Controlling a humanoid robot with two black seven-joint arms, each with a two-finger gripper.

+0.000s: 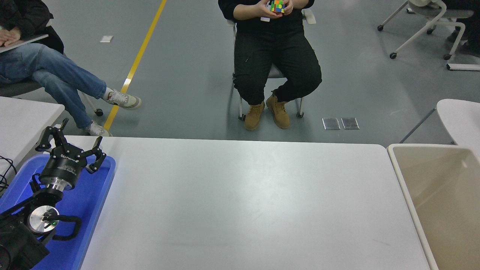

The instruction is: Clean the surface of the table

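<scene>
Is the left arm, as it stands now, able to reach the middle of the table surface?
Probably yes. The left gripper hangs open over the blue tray, and nothing stands between it and the bare table surface.
</scene>
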